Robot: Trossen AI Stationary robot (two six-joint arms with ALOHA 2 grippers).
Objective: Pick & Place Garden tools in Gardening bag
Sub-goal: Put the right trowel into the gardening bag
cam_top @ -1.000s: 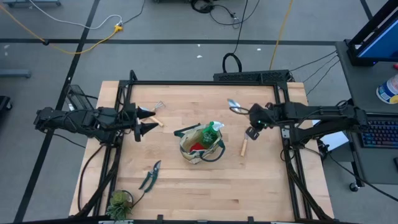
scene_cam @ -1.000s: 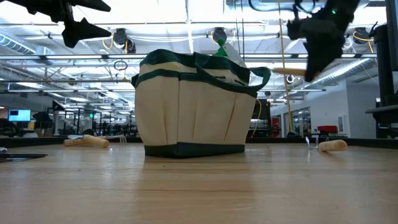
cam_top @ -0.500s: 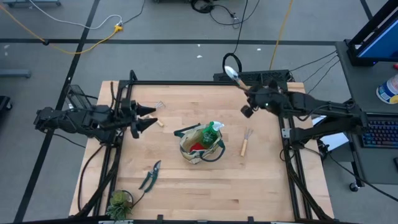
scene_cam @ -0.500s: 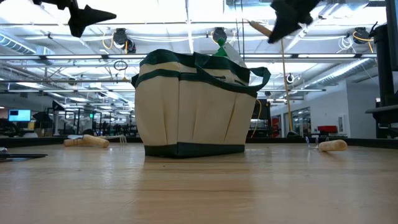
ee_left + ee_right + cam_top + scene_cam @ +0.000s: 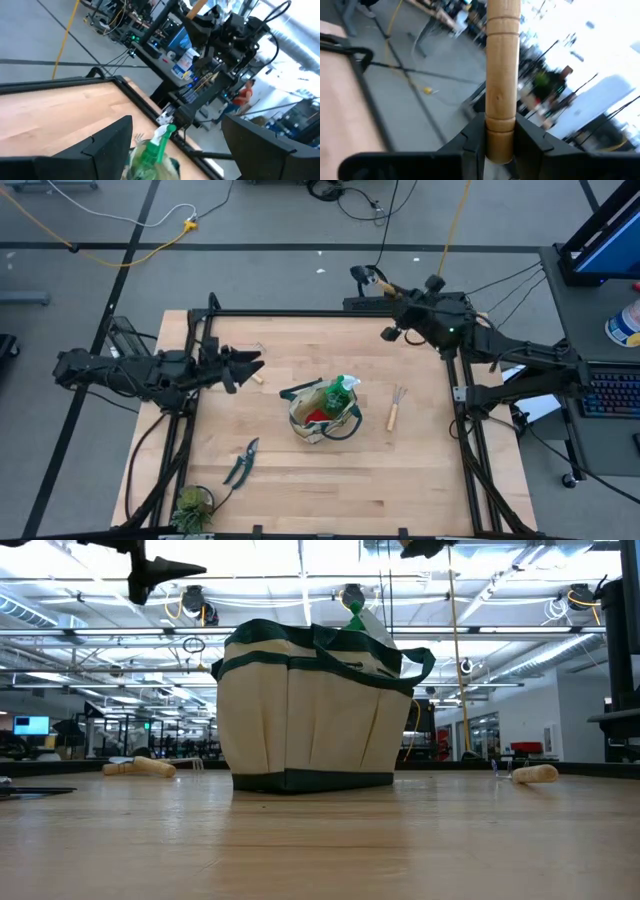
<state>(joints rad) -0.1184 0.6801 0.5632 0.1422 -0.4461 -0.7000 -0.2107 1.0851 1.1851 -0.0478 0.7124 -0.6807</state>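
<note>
**Right gripper lifts a wooden-handled tool beyond the table's far edge**

The right gripper [image 5: 392, 290] is raised above the far right corner of the table [image 5: 290, 480], jaws pinching the wooden handle [image 5: 502, 75] of a trowel [image 5: 372, 279] that pokes out past the table edge. The left gripper [image 5: 243, 366] hovers over the table's left side, jaws spread and holding nothing.

The gardening bag [image 5: 322, 412] stands upright near the table's middle, with the green spray bottle [image 5: 340, 393] and a red item inside. A hand fork [image 5: 395, 408] lies just right of the bag. The pruning shears [image 5: 241, 462] lie toward the near left, and another wooden-handled tool [image 5: 254, 376] rests close under the left gripper.
</note>
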